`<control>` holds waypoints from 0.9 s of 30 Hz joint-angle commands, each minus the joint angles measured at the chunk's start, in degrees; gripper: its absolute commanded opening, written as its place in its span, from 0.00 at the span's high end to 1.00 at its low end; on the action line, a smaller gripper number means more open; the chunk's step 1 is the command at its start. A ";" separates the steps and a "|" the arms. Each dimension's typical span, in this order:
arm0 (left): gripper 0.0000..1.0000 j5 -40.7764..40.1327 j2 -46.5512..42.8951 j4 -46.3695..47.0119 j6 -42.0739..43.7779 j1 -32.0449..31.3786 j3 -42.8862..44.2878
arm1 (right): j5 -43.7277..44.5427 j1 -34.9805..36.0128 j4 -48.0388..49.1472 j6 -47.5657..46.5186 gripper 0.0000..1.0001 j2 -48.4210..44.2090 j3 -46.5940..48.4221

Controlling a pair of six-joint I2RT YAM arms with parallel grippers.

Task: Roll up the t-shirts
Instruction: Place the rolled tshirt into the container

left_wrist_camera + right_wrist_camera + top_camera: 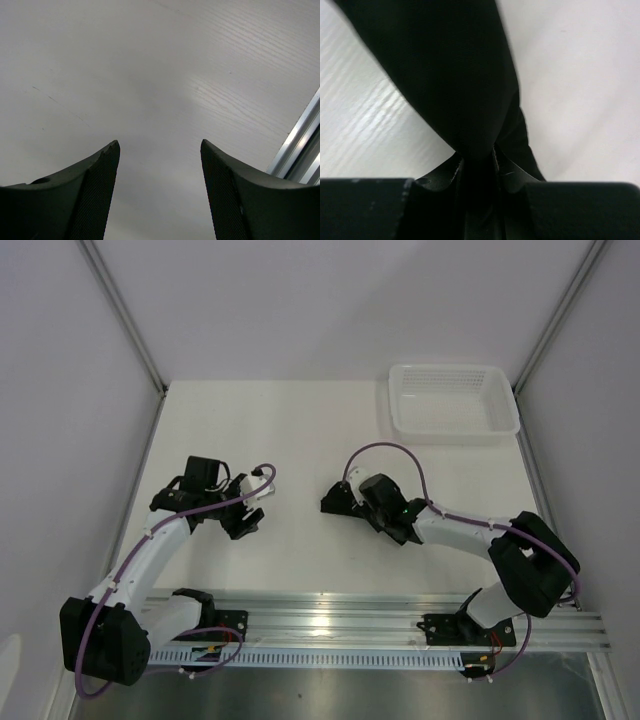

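left gripper (160,145) hangs over the table (300,430) on the left, jaws wide apart, holding nothing. right gripper (476,161) is mid-table, jaws nearly closed, pinching black t-shirt (450,75) fabric. from above the t-shirt is only a dark lump at its tip. basket (455,430) far right.

Both arms rise from bases at the near edge of the counter (300,430). The left arm (150,550) leans out over the counter's left half, its wrist bent so that the left gripper (159,150) faces down at the counter, jaws spread wide with nothing between them. The right arm (470,530) folds at its elbow by the counter's right edge and stretches low toward the counter's middle. The right gripper (475,161) has its jaws drawn close, pinching black fabric (455,75).
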 commanded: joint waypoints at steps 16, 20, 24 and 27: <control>0.31 2.96 0.09 -1.35 5.12 -7.80 0.67 | 0.38 8.86 0.42 -1.03 0.99 2.05 -1.09; 0.31 -1.96 1.32 2.44 14.51 -17.48 -0.21 | -1.83 8.68 0.61 -0.86 0.98 1.43 -1.71; 0.29 -3.10 5.60 5.68 23.23 -21.09 2.94 | -2.71 8.68 -0.71 -0.25 0.98 1.69 -1.62; 0.29 -6.10 10.70 13.93 22.10 -24.51 4.18 | -2.97 8.59 -0.80 0.81 0.97 1.70 -1.45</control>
